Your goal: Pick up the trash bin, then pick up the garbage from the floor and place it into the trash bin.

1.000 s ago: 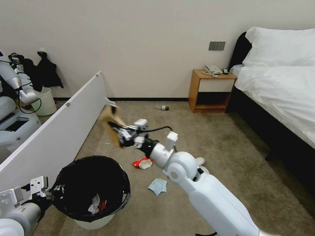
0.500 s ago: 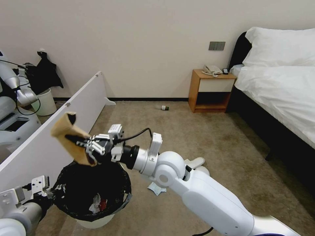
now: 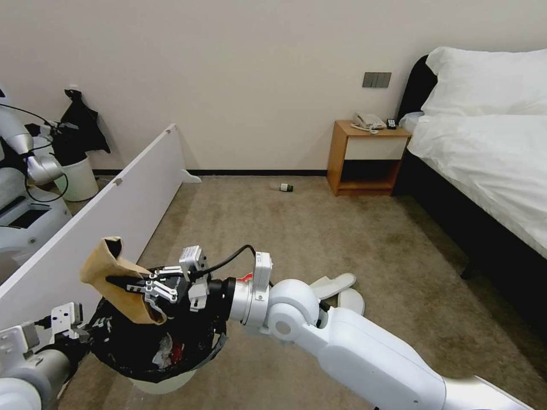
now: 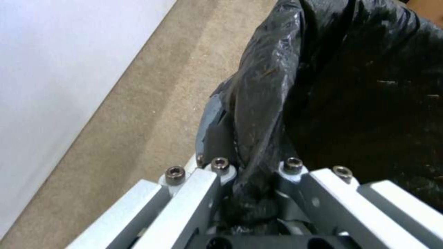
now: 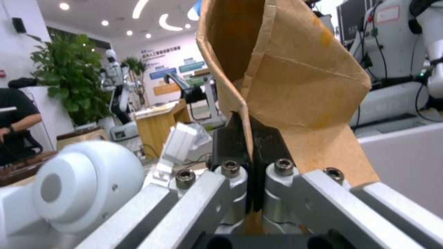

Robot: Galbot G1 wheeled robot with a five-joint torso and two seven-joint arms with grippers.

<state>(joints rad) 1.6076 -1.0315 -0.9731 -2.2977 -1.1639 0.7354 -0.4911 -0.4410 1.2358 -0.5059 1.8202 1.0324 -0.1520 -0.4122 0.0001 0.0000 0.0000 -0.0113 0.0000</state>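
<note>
The trash bin [image 3: 162, 386] hangs at the lower left, white with a black bag [image 4: 323, 86] over its rim. My left gripper [image 3: 90, 335] is shut on the bagged rim [image 4: 251, 173]. Just above the bin's opening, my right gripper [image 3: 117, 281] is shut on a brown cardboard scrap [image 3: 99, 263], which stands up between its fingers [image 5: 295, 79]. White tissue [image 3: 162, 356] and a red can [image 3: 178, 352] lie inside the bin. On the carpet floor [image 3: 285, 228] lie two white slippers [image 3: 336, 283], a small green-capped bottle [image 3: 286, 187] by the wall, and a red packet [image 3: 245, 277] mostly hidden behind my right arm.
A long white panel [image 3: 114, 222] runs along the left, close to the bin. Behind it stand another robot [image 3: 23, 188] and a pale bucket [image 3: 77, 177]. A wooden nightstand [image 3: 367, 162] and a bed [image 3: 490, 165] fill the right side. Open carpet lies in the middle.
My right arm has swung left and down, carrying the cardboard scrap from mid-floor to just over the bin's opening. The arm now hides the blue mask. The left gripper and bin held still.
</note>
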